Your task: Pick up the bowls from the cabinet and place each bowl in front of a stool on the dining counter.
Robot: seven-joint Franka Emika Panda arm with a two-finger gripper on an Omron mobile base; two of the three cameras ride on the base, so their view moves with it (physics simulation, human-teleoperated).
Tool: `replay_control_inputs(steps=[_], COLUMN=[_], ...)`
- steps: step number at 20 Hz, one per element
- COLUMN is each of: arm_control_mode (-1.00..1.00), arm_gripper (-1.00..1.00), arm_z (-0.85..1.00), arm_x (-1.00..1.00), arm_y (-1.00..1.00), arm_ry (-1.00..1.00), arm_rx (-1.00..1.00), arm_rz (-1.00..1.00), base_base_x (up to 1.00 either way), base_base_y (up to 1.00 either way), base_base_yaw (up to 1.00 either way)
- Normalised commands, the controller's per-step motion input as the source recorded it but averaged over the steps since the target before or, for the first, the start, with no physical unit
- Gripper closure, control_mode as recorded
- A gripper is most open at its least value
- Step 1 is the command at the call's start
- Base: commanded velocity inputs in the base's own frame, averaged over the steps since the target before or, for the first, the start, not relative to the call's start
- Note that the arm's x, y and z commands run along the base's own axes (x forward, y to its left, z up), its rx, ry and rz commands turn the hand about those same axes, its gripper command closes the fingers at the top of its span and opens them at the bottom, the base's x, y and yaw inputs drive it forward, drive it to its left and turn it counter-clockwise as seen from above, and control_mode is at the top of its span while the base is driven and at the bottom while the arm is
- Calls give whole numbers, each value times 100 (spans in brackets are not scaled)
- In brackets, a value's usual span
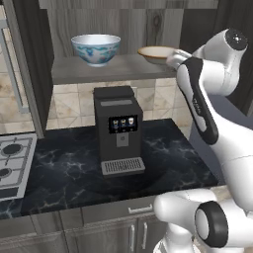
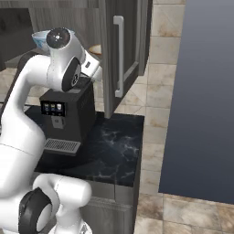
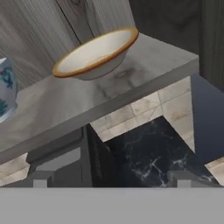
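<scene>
Right now the arm is reaching up toward the cabinet (image 1: 34, 59), so the first pick looks to be the step in hand, with neither of the 2 bowls yet lifted. The gripper (image 3: 109, 177) is hanging beside the cream bowl, about level with the top of the grey shelf (image 3: 144, 70), its jaws spread wide and holding nothing.

The cream bowl (image 3: 94, 52) is sitting on the shelf near its right end, close ahead of the hand, while the blue floral bowl (image 1: 96, 48) is standing further left on the same shelf, well apart from it. The cream one is judged the nearer target. The next move is probably calling for the hand to move over to the bowl and bring 1 finger over the yellowish rim, the other outside the wall.

Both bowls are looking empty. A coffee machine (image 1: 118, 129) is standing on the black counter (image 1: 74, 173) directly below the shelf.
</scene>
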Motion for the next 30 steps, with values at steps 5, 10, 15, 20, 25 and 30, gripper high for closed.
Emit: replay_control_inputs(steps=[5,10,15,20,25,30], arm_control_mode=[-100,-100,-100,-100,-100,-100], arm_gripper=[-100,-100,-100,-100,-100,-100], arm_z=[3,0,0,0,0,0], arm_x=[47,46,48,49,49,42], arm_y=[0,0,0,0,0,0], arm_ry=[0,0,0,1,5,4], arm_rx=[-4,-2,-1,0,0,0], arm_rz=[-3,-9,-10,-11,-9,-9], base_base_x=[0,0,0,0,0,0], base_base_y=[0,0,0,0,0,0], base_base_yaw=[0,0,0,0,0,0])
